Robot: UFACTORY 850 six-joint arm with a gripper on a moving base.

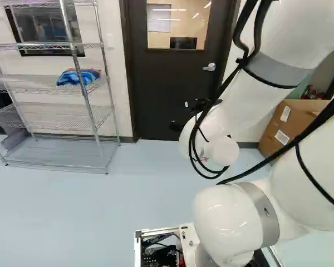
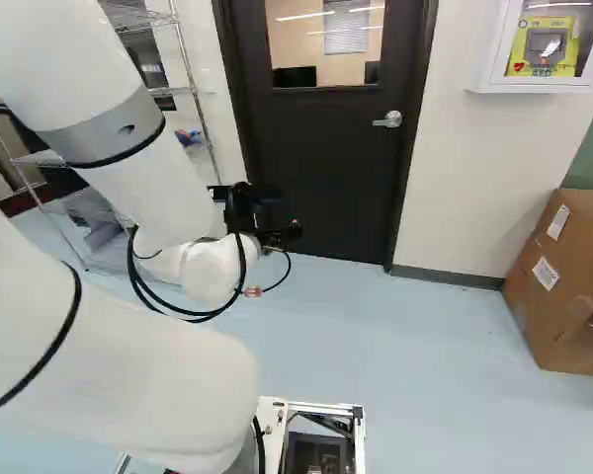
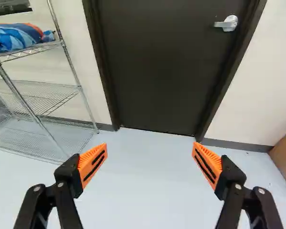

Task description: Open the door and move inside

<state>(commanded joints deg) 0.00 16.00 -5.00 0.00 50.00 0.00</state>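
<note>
Door [image 2: 326, 168] shut, fingers [image 3: 94, 164] wide apart and empty.
The door stands ahead of the fingers, its lever handle [image 3: 227, 23] by the edge at the right of the right base view. The door looks rigid and probably heavy, slow to swing; the handle looks like smooth metal, hard and apt to slip. Best held near the lever's free end, away from its pivot, and turned down firmly.

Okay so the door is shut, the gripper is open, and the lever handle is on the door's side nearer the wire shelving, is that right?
Not quite: the wrist view shows the lever handle on the side of the door away from the wire shelving. The door is shut and the gripper open.
</note>
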